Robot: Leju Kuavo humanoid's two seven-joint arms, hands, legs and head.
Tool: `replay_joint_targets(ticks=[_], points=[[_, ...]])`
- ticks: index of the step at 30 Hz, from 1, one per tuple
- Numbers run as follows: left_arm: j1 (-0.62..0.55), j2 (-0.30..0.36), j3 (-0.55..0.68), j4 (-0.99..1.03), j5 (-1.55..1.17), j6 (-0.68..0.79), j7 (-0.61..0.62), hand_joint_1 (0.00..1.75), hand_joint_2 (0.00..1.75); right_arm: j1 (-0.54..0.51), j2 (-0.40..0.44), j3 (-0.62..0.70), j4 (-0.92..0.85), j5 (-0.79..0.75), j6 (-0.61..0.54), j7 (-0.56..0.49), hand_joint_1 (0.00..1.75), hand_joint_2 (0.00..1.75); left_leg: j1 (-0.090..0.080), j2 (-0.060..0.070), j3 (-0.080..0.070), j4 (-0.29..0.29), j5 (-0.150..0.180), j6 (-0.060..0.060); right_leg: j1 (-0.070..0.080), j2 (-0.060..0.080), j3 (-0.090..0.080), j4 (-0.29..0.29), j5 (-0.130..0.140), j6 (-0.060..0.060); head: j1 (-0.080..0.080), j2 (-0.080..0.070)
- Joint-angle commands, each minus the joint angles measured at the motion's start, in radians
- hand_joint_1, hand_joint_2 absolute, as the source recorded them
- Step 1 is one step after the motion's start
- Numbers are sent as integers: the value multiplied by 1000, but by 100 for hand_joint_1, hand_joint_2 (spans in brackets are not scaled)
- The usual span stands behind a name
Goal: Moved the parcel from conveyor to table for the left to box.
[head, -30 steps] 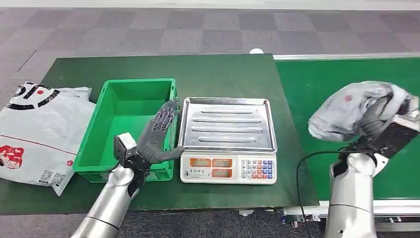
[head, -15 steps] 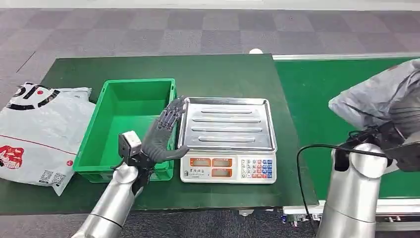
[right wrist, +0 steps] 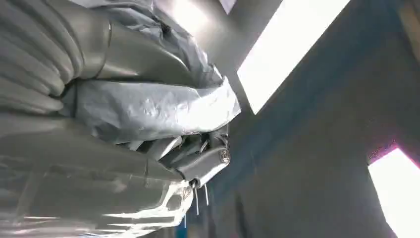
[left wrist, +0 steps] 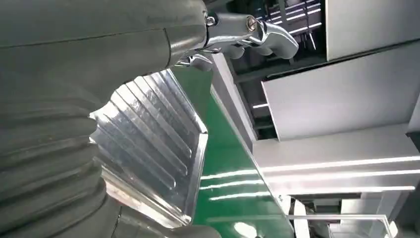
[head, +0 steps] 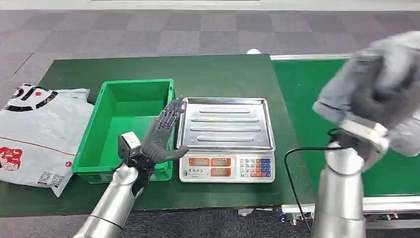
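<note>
My right hand [head: 384,99] grips a crumpled grey parcel [head: 346,87], held high above the green conveyor belt [head: 307,99]; both are blurred by motion. The right wrist view shows the grey parcel [right wrist: 148,106] bunched between my thumb and fingers [right wrist: 203,158]. My left hand [head: 161,131] hovers with fingers spread and empty over the right rim of the green box [head: 114,124], beside the scale. In the left wrist view my fingers [left wrist: 257,34] reach over the scale's steel tray [left wrist: 148,139].
A weighing scale [head: 227,139] with a steel tray and keypad stands mid-table on the green table [head: 198,69]. A large white printed mailer bag [head: 34,134] lies at the left edge. A black cable [head: 292,173] loops beside my right arm.
My right hand has lifted the grey parcel higher off the conveyor and swung it leftward toward the table. My left hand has edged slightly right toward the scale.
</note>
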Motion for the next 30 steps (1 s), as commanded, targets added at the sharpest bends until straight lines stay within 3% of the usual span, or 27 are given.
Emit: replay_joint_targets(ticks=[1, 5, 18, 22, 24, 30], points=[[3, 40, -54, 2, -4, -18, 4, 0, 175, -194, -110, 318, 776, 165, 252, 98, 175, 175, 1, 6, 5, -2, 2, 0, 1, 6, 3, -3, 3, -2, 0, 0], [9, 48, -56, -5, -5, -10, 4, 0, 175, -212, -114, 379, 841, 183, 368, 105, 175, 175, 2, -2, 4, -3, 5, -1, 2, -2, 4, -4, 3, -2, 0, 0], [25, 50, -54, -17, -3, -7, 4, 0, 175, -221, -114, 400, 833, 154, 403, 41, 175, 175, 3, -4, 2, -2, 4, -3, 3, -4, 3, -3, 1, -4, 0, 0], [26, 49, -54, -17, -5, -8, 4, 0, 175, -214, -126, 422, 826, 117, 478, -22, 175, 175, 3, -7, 1, -2, 4, -2, 3, -6, 2, -2, 1, -3, 0, 0], [27, 52, -51, -16, -3, -9, 4, 0, 175, -216, -113, 431, 827, 22, 616, -129, 175, 175, 2, -6, 1, -1, 4, -2, 3, -6, 1, -1, 1, -3, 0, 0], [27, 52, -51, -16, -3, -9, 4, 0, 175, -216, -113, 431, 827, 22, 616, -129, 175, 175, 2, -5, 1, -1, 3, -3, 2, -4, 1, -1, 0, -3, 0, 0]])
